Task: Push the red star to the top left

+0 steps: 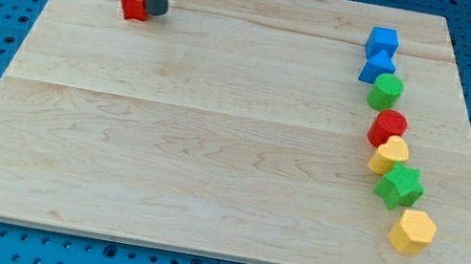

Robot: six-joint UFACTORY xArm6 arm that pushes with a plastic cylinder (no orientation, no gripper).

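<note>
The red star (pixel 130 1) lies near the top left of the wooden board (pixel 213 148), partly hidden by the rod. My tip (pixel 155 12) rests on the board right against the star's right side, touching it or nearly so.
A curved line of blocks runs down the view's right: a blue block (pixel 383 40), a second blue block (pixel 378 67), a green round block (pixel 386 91), a red round block (pixel 388 128), a yellow block (pixel 391 154), a green star (pixel 400 185), a yellow hexagon (pixel 412 230).
</note>
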